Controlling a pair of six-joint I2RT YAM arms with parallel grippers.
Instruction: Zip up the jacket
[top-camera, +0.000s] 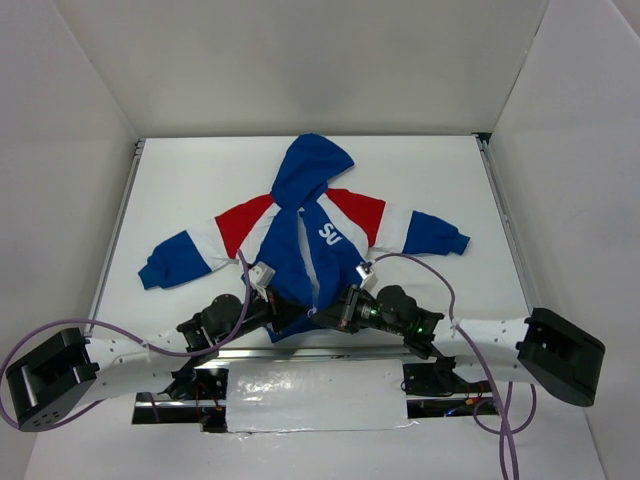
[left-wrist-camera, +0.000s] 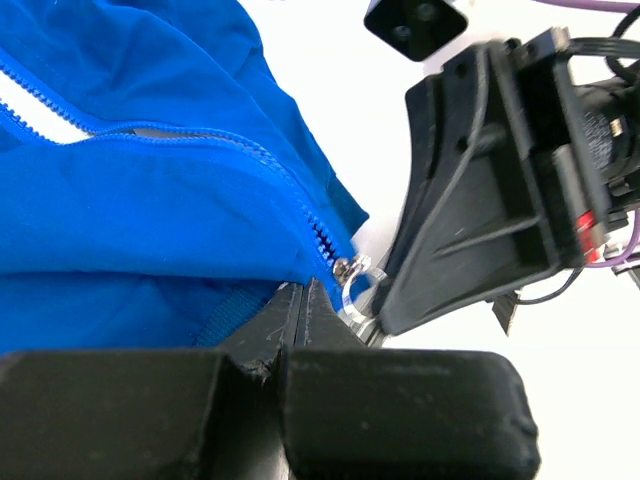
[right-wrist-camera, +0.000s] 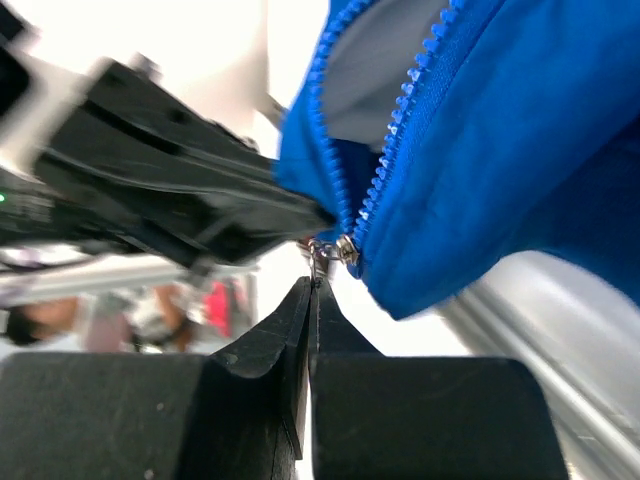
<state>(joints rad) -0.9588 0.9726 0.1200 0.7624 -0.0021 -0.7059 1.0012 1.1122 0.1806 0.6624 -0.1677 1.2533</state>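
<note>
At mid-frame in the top view lies the jacket (top-camera: 298, 250); the left gripper (left-wrist-camera: 303, 300) pinches its hem (left-wrist-camera: 225, 318), the right gripper (right-wrist-camera: 312, 290) seemingly clamps the zipper pull (right-wrist-camera: 321, 253). Such a thin hold could slip once pulled.

jacket (top-camera: 296, 245) hem hidden, chest lettering (top-camera: 328, 234) in plain view

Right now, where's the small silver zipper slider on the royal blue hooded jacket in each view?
Top external: lower centre, at the bottom hem of the royal blue jacket, too small to resolve.
Left wrist: centre, silver zipper slider at the zipper's lower end.
Right wrist: centre, at the hem corner.
Shared landmark: the blue zipper teeth.
</note>
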